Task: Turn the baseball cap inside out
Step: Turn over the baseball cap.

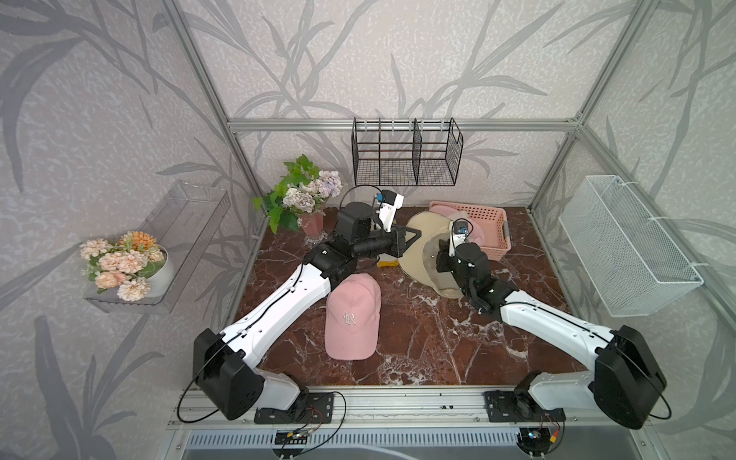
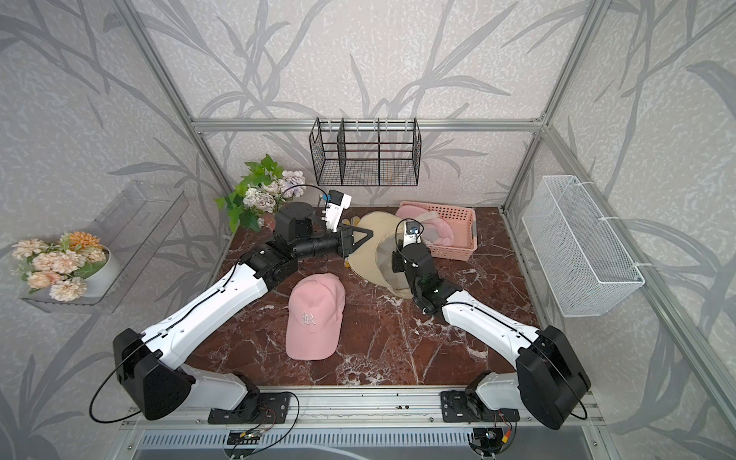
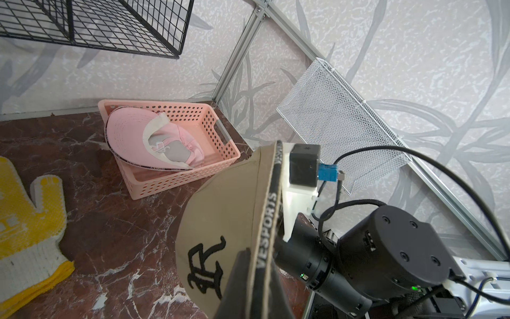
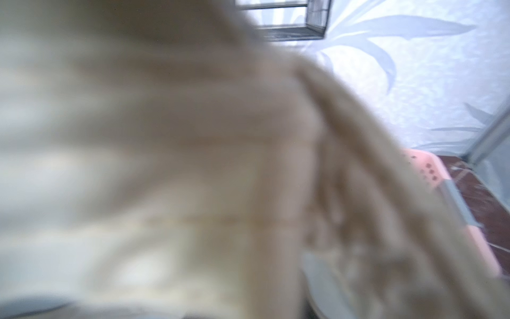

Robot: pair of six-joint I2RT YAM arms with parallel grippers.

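My left gripper (image 1: 416, 235) is clenched on the rim of the beige baseball cap (image 3: 218, 210), raised right of centre in both top views, and with my right gripper (image 1: 440, 261) buried inside, its grip unreadable, I should anchor the rim and push the crown through slowly.

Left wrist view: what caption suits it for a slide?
Left gripper pinches a beige cap by its rim; beyond, a pink cap sits in a pink basket.
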